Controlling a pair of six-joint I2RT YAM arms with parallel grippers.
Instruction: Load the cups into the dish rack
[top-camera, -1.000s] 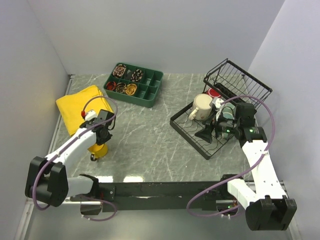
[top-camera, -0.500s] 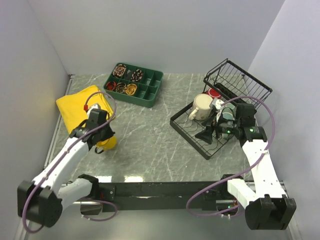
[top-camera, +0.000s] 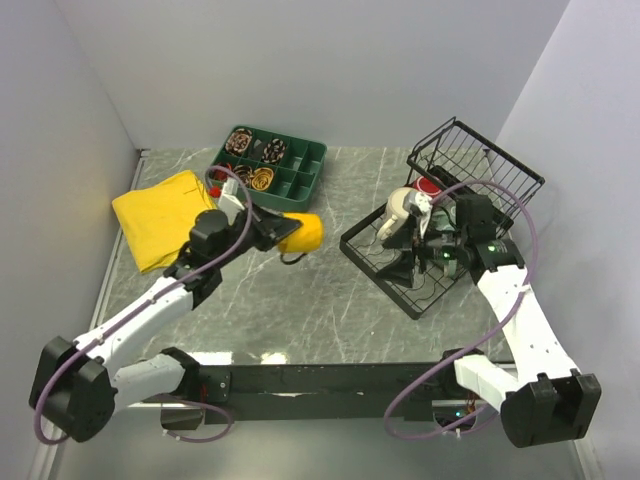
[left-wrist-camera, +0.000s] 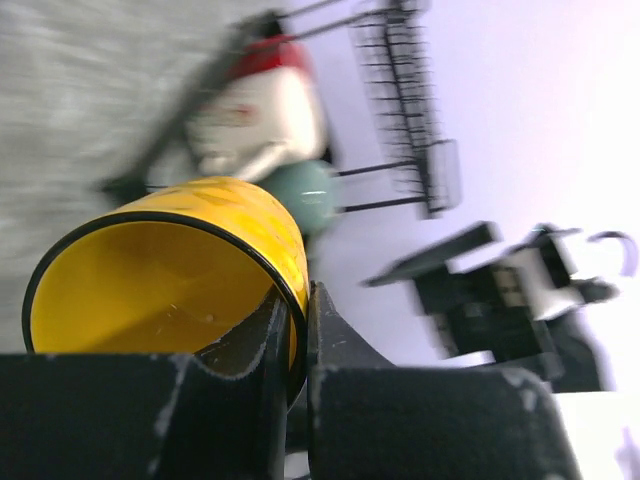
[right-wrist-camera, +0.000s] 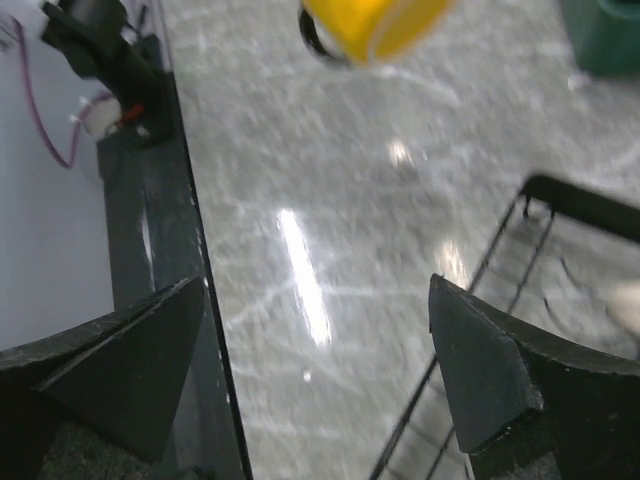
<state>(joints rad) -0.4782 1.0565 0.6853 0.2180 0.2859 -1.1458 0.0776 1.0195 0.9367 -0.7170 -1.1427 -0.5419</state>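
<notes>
Two pincers are pictured above a grey-green marbled bench (top-camera: 320, 295), the largest surface in view. At the bench's right side a black wire dish rack (top-camera: 487, 165) is set at an angle, its flat slotted base pointing toward the middle and its raised basket end toward the far right corner. A folded yellow cloth (top-camera: 160, 215) is laid at the far left, and a dark green compartment tray (top-camera: 275, 203) with small items in several of its cells is placed just beyond it, near the back wall.

On the rack's base a cream mug (top-camera: 400, 208) is seen with a red mug (top-camera: 428, 186) just behind it. A pale teal mug (left-wrist-camera: 305, 195) is made out beside them in the left wrist view, though blurred.

A glossy yellow ceramic mug (top-camera: 303, 232) is held clear of the bench, tipped on its side, between the tray and the rack. Its wall is pinched at the rim by the left pincer (left-wrist-camera: 298, 320), which is closed tight, one finger inside and one outside. The right pincer (right-wrist-camera: 300, 370) is spread wide with nothing in it, poised at the rack's near-left edge.
</notes>
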